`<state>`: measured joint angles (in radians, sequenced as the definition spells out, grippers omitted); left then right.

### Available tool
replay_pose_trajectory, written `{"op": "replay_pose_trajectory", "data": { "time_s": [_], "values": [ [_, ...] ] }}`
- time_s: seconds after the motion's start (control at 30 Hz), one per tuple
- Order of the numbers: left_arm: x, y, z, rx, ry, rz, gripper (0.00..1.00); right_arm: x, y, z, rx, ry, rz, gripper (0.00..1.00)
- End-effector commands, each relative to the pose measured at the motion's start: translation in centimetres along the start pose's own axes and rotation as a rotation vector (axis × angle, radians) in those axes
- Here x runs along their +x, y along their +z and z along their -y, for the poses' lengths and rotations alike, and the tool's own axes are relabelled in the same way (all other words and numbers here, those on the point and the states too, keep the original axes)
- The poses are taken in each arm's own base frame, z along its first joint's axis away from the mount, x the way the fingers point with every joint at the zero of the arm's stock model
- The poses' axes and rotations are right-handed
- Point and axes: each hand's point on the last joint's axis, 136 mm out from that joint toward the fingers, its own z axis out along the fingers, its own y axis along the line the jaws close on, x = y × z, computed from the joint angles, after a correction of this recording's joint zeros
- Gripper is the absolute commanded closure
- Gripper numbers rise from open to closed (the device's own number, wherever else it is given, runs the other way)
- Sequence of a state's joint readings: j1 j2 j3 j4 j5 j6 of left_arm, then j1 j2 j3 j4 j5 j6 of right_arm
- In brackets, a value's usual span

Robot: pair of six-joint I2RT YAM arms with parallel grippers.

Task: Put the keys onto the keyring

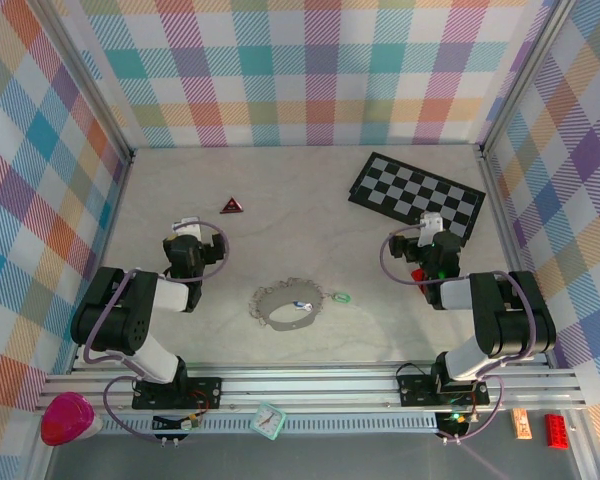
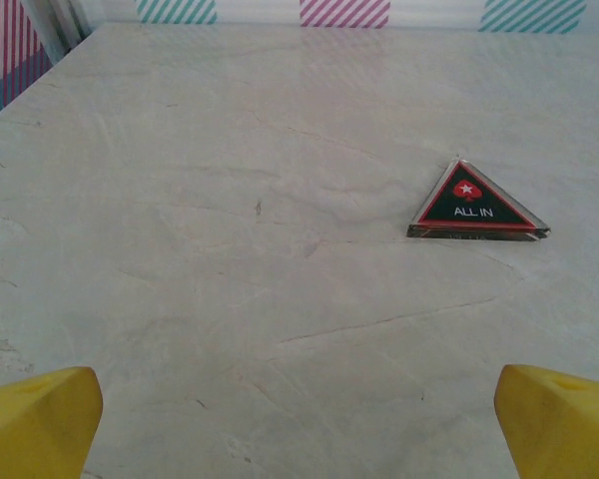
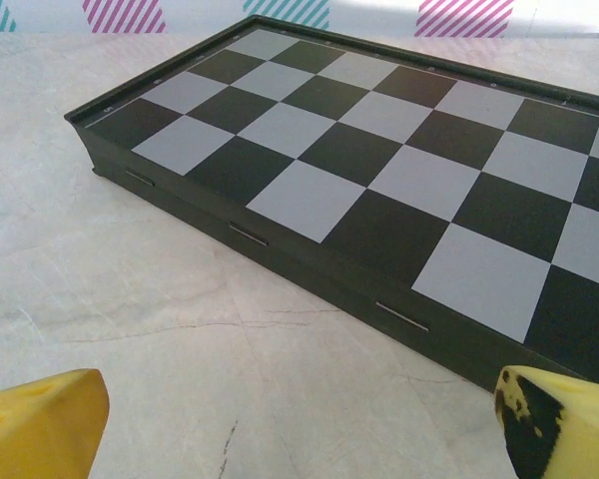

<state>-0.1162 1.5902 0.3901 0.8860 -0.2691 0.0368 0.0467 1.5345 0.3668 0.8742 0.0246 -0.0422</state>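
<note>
- grey wire keyring (image 1: 285,306) lay loose on the middle of the table (image 1: 380,250), keys (image 1: 292,285) fringing it, probably reachable from both sides.
- left gripper (image 2: 299,424) gaped wide, empty, facing the red triangle (image 2: 476,205).
- right gripper (image 3: 299,424) gaped wide, empty, beside the chequered board (image 3: 379,170).

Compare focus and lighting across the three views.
Top external: even light, only faint shadows around the keyring; left wrist: lettering on the triangle sharp, fingertips of the left hand soft; right wrist: chequered board crisp throughout.

The red-and-black triangle (image 2: 476,204) reads "ALL IN" under a red spade sign.
</note>
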Motion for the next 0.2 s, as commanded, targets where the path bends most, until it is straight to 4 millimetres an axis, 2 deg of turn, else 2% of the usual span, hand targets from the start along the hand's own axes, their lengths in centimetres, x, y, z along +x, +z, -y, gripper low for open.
{"op": "replay_pose_trajectory", "data": {
  "time_s": [0.0, 0.17],
  "values": [
    [-0.76, 0.26, -0.08, 0.009, -0.032, 0.007, 0.00, -0.95, 0.29, 0.01, -0.012, 0.020, 0.017, 0.01],
    [-0.78, 0.20, -0.14, 0.014, -0.037, 0.011, 0.00, -0.95, 0.40, 0.43, 0.002, 0.039, 0.008, 0.01]
  ]
}}
